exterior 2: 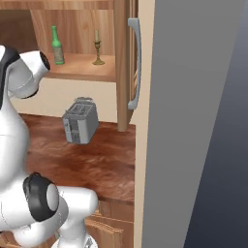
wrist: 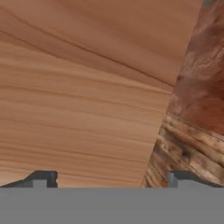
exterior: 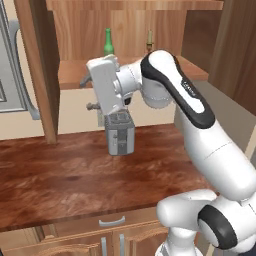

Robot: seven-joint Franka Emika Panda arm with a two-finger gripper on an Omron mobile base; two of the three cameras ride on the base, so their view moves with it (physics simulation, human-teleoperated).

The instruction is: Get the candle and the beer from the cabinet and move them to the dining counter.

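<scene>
Beer (exterior 2: 57, 45), candle (exterior 2: 98, 49) inside cabinet (exterior 2: 82, 68)

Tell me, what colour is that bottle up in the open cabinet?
The bottle is green glass, clearest in the right base view, standing left of the candle.

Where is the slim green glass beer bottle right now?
The slim green glass beer bottle stands upright on the open brown wooden wall cabinet's shelf, left of the cream candle in its brass holder, above the grey toaster.

rendered kitchen, open wooden wall cabinet (exterior 2: 121, 63), grey toaster (exterior 2: 80, 122), wood-grain counter (exterior: 60, 175)
</scene>
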